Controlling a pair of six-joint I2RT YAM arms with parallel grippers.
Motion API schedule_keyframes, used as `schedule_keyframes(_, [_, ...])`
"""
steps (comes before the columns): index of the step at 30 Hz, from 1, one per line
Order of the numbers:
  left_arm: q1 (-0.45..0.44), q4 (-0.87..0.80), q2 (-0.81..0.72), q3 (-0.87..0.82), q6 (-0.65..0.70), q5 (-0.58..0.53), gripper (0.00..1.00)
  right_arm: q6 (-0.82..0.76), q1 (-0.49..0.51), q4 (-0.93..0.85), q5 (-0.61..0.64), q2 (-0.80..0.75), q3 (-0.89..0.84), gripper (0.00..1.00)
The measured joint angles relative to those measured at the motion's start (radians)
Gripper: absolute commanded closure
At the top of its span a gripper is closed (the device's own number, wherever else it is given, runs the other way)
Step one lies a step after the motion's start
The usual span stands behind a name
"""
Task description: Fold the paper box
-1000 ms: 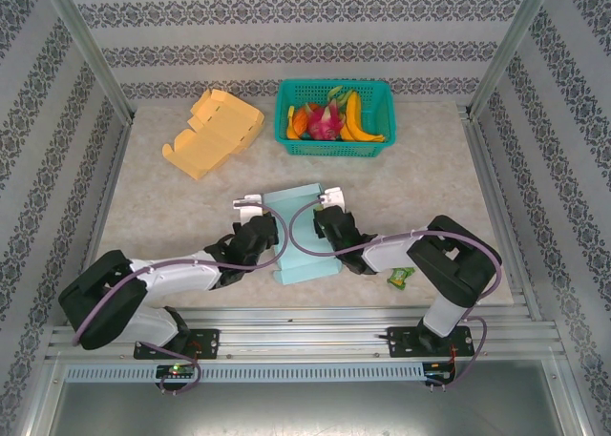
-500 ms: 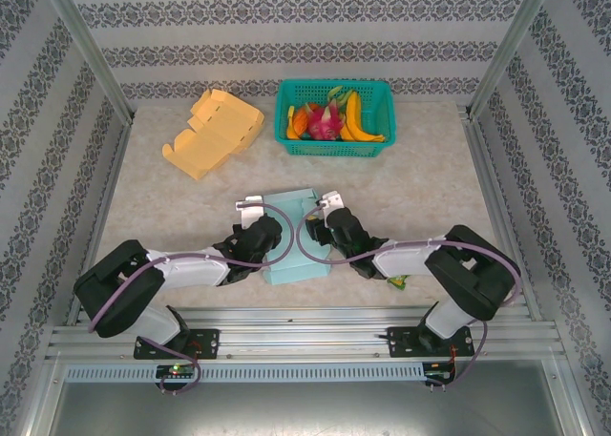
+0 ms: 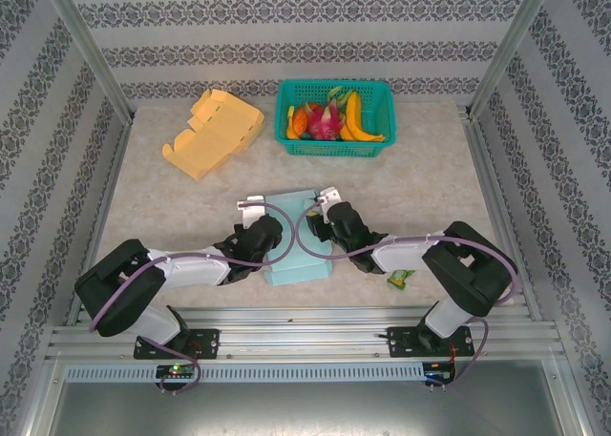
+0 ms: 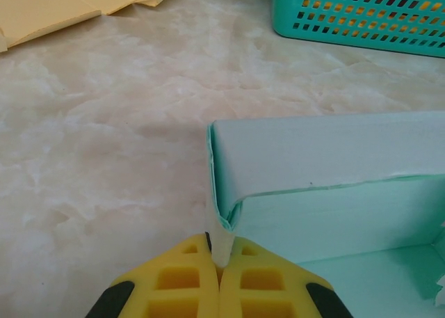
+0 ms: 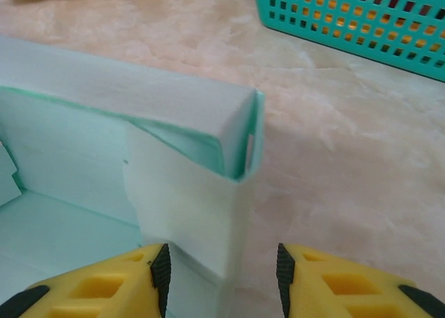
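Observation:
A mint-green paper box lies half folded on the table between the two arms. My left gripper is at its left side, and its yellow fingers are shut on the thin left wall of the box. My right gripper is at the box's right side. Its jaws stand open astride the right wall of the box, with a gap on the outer side. The far wall is folded up and over as a doubled rim.
A teal basket of fruit stands at the back centre. Left of it lies a flat yellow paper box. A small green wrapper lies by the right arm's base. Metal frame posts and patterned walls close in the table.
The box's far side was already folded over, and the box looks about the same. Both arms shifted a little. The left gripper stayed shut on the left wall.

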Motion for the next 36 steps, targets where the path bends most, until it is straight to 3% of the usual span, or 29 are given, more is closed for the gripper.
schedule_keyframes(1, [0.0, 0.0, 0.0, 0.0, 0.0, 0.002, 1.0, -0.006, 0.0, 0.008, -0.003, 0.015, 0.01, 0.58])
schedule_keyframes(3, [0.0, 0.0, 0.0, 0.0, -0.001, 0.005, 1.0, -0.022, 0.0, 0.03, -0.004, 0.043, 0.023, 0.72])
schedule_keyframes(5, [0.002, -0.003, 0.0, 0.0, -0.003, 0.003, 1.0, -0.027, 0.0, 0.041, 0.016, 0.061, 0.028, 0.77])
schedule_keyframes(11, [0.005, -0.003, 0.0, 0.004, -0.011, 0.004, 1.0, -0.035, 0.012, 0.032, 0.173, 0.095, 0.061, 0.81])
schedule_keyframes(20, [-0.001, 0.005, 0.012, 0.032, -0.023, 0.027, 1.0, -0.003, 0.04, -0.014, 0.364, 0.098, 0.082, 0.75])
schedule_keyframes(25, [0.0, 0.003, 0.021, 0.034, -0.03, 0.022, 1.0, -0.005, 0.035, -0.014, 0.315, 0.101, 0.079, 0.69])
schedule_keyframes(30, [0.0, -0.012, 0.031, 0.034, -0.031, -0.003, 1.0, -0.011, 0.017, 0.007, 0.2, 0.143, 0.078, 0.68])
schedule_keyframes(36, [0.001, -0.02, 0.04, 0.034, -0.038, -0.019, 1.0, -0.007, 0.007, 0.01, 0.149, 0.168, 0.069, 0.71])
